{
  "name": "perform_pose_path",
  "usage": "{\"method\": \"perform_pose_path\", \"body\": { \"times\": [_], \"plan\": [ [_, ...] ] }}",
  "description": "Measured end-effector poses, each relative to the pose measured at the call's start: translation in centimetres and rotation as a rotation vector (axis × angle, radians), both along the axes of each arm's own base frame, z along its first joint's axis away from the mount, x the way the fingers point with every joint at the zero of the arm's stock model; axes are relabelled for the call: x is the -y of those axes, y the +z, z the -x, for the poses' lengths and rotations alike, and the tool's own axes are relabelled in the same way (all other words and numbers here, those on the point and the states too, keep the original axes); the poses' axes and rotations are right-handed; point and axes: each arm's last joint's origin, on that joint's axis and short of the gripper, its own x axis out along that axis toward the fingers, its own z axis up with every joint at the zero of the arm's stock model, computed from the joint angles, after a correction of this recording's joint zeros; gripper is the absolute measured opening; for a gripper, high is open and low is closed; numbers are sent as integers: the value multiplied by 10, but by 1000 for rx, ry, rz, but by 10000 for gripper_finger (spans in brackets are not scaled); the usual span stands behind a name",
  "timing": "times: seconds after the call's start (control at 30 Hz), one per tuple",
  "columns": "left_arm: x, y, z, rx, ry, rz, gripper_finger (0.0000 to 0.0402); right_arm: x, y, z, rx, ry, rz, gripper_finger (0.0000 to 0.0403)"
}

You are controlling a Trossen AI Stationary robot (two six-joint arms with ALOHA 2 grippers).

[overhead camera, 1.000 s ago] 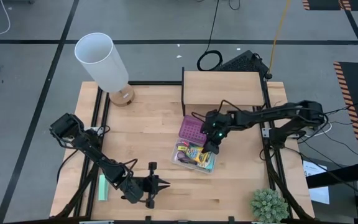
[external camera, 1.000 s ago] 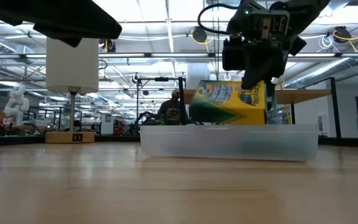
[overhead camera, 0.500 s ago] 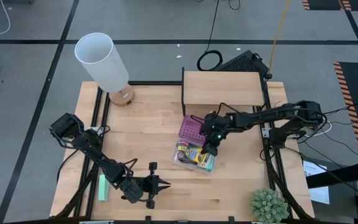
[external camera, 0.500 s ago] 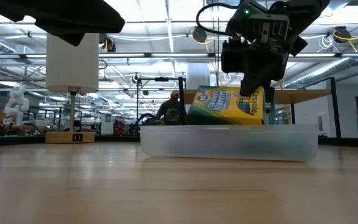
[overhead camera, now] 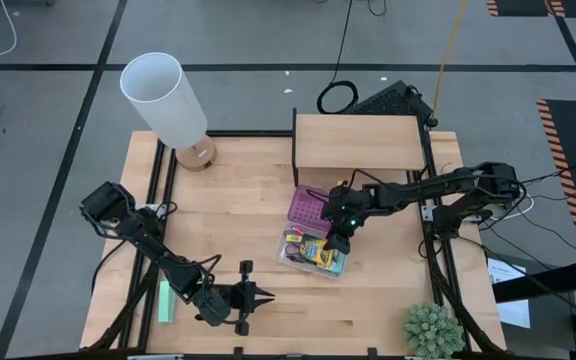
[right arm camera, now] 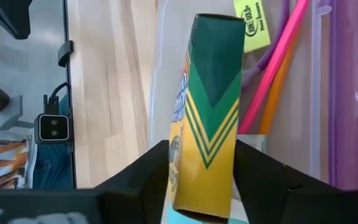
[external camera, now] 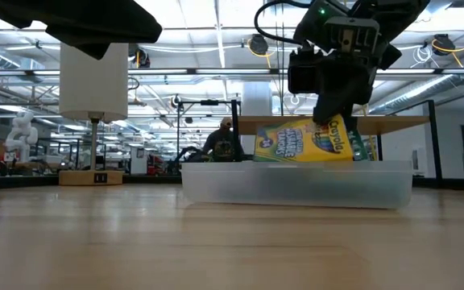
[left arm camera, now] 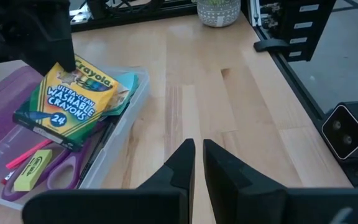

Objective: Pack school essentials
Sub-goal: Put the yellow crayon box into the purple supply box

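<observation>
**Crayon box nearly down in the case**

The right gripper (external camera: 334, 121) has its jaws clamped on the Crayola crayon box (external camera: 306, 141), gripping one end so the box's long axis runs away from the jaws across the clear plastic case (external camera: 296, 184). In the right wrist view the box (right arm camera: 207, 118) sits squarely between the two dark fingers, edge-on, reaching straight out ahead of them. From table height the box looks tilted, the far end low in the case and the held end a bit higher, so I'd judge the coming move is to lower that end and let go.

Under the box, inside the case, lie the purple-handled scissors (left arm camera: 55, 177), a pink-red pencil (right arm camera: 277, 62), an orange pencil (right arm camera: 271, 112) and a small yellow eraser (left arm camera: 31, 173).

The left gripper (left arm camera: 197, 155) hangs over the tabletop (overhead camera: 238, 210) well away from the case, its jaws narrowed to a thin gap and empty; the right arm is plainly the one doing this job.
</observation>
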Motion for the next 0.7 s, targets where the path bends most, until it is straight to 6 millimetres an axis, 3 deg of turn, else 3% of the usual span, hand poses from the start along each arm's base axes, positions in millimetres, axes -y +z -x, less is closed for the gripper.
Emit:
{"method": "perform_pose_path", "body": {
  "times": [0.43, 0.7],
  "plan": [
    [0, -1, 0, -4, -2, -7, 35, -2, -1, -1, 8, -21, 75, 224],
    [0, -1, 0, -5, -1, -7, 35, -8, -1, -1, 10, -1, 77, 223]
  ]
}}
